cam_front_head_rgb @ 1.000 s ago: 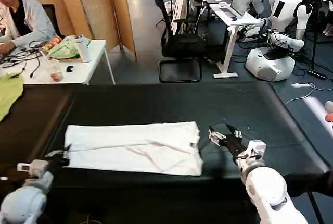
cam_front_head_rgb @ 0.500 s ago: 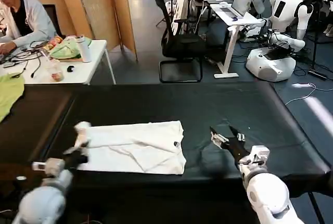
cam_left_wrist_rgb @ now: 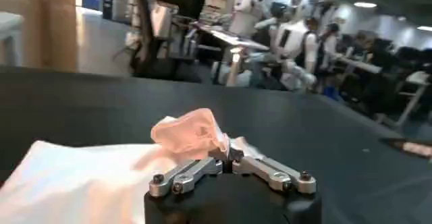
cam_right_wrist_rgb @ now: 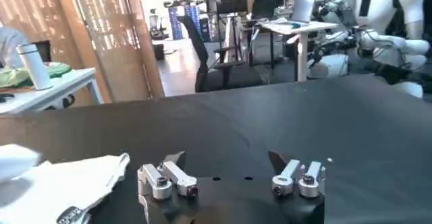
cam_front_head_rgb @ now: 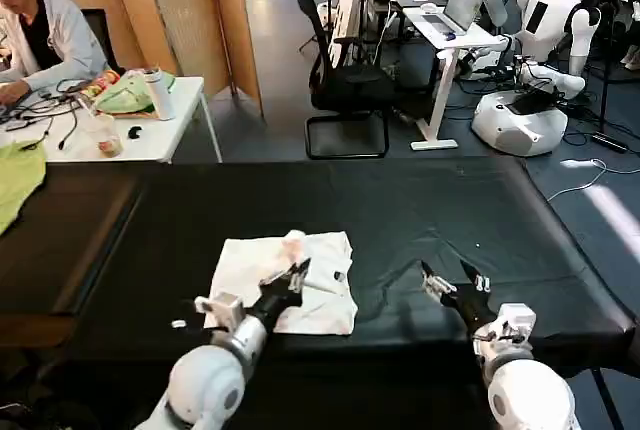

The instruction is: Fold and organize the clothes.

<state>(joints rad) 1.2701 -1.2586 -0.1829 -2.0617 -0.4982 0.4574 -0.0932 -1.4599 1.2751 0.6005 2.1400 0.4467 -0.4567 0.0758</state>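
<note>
Left gripper (cam_front_head_rgb: 296, 273) pinches a bunched edge of the shirt (cam_front_head_rgb: 320, 285) and hangs over the middle of the folded stack on the black table (cam_front_head_rgb: 480, 210), seen from the head view. For a clean fold, the carried edge probably wants laying flat and square on the layer below before release, not dropped in a lump. That arm reaches forward and inward from the robot's left, forearm low over the shirt's near edge. Right gripper (cam_front_head_rgb: 455, 282), fingers spread and holding nothing, waits just right of the shirt, pointing away from the robot.

Left wrist view: the left gripper (cam_left_wrist_rgb: 229, 152) has its jaws closed together on a raised tuft of shirt (cam_left_wrist_rgb: 67, 178), the rest lying flat on the table beneath.

Right wrist view: the right gripper (cam_right_wrist_rgb: 228, 160) stands wide apart above bare table, the shirt (cam_right_wrist_rgb: 61, 181) lying beside it, untouched.
</note>
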